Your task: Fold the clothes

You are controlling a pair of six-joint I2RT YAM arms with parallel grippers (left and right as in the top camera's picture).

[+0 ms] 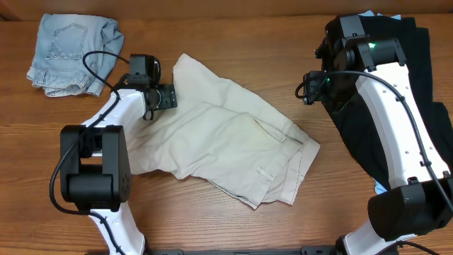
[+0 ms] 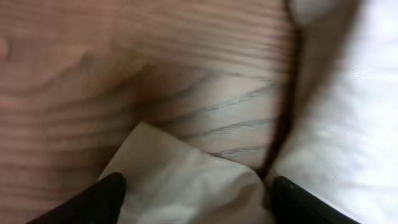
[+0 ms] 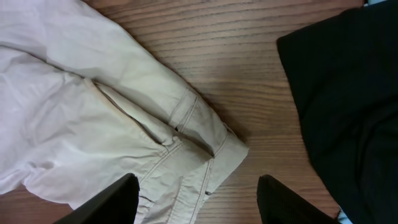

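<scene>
The beige khaki shorts [image 1: 226, 134] lie spread and rumpled across the middle of the table. My left gripper [image 1: 166, 95] is low at their upper left edge, open, with a fold of beige cloth [image 2: 186, 180] between its fingers [image 2: 196, 186]. My right gripper [image 1: 313, 86] is open and empty, hovering above the shorts' waistband corner [image 3: 205, 143]; its fingers [image 3: 196, 190] straddle cloth and bare wood. Faded denim shorts [image 1: 71, 53] lie bunched at the back left. Black garments [image 1: 417, 78] lie at the right and also show in the right wrist view [image 3: 348, 93].
A sliver of sky-blue garment [image 1: 380, 187] peeks from under the black pile beside the right arm. The wooden table [image 1: 233, 42] shows bare wood behind the khaki shorts and along the front edge.
</scene>
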